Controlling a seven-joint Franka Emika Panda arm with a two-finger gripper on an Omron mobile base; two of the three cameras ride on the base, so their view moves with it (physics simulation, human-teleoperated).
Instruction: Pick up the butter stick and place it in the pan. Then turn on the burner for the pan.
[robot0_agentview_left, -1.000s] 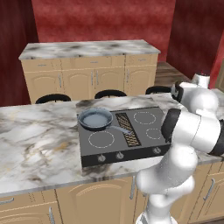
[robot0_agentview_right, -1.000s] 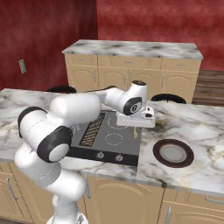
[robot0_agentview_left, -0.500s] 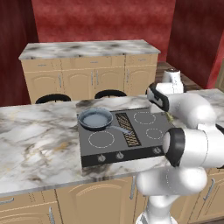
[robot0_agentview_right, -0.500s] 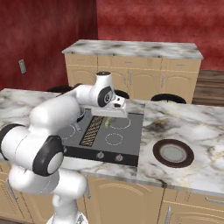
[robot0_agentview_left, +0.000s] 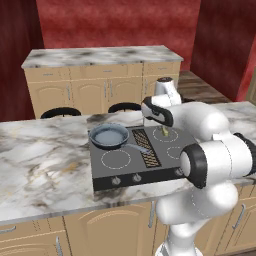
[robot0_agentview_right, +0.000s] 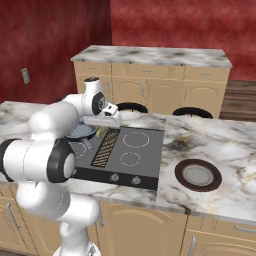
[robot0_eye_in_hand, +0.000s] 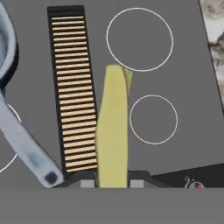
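Note:
My gripper (robot0_eye_in_hand: 112, 183) is shut on the butter stick (robot0_eye_in_hand: 113, 127), a pale-yellow stick that hangs below the fingertips above the dark cooktop (robot0_eye_in_hand: 183, 65). In the left base view the gripper (robot0_agentview_left: 163, 127) holds the butter stick (robot0_agentview_left: 164, 132) over the cooktop's back right burner, to the right of the pan (robot0_agentview_left: 108, 135). The blue-grey pan stands on the back left burner, its handle (robot0_eye_in_hand: 26, 146) pointing toward the vent grille. From the right base the gripper (robot0_agentview_right: 102, 129) and the butter stick (robot0_agentview_right: 99, 132) hang just right of the pan (robot0_agentview_right: 82, 131), which the arm partly hides.
The slatted vent grille (robot0_eye_in_hand: 72, 92) runs down the middle of the cooktop (robot0_agentview_left: 145, 162). Burner knobs (robot0_agentview_left: 116, 181) line its front edge. A dark round plate (robot0_agentview_right: 198, 175) lies on the marble counter (robot0_agentview_left: 45, 160) to the right. Dark stools stand behind the island.
The arm has swung left from the cooktop's right edge across the burners, carrying the butter stick toward the pan. The jaws stayed shut on it.

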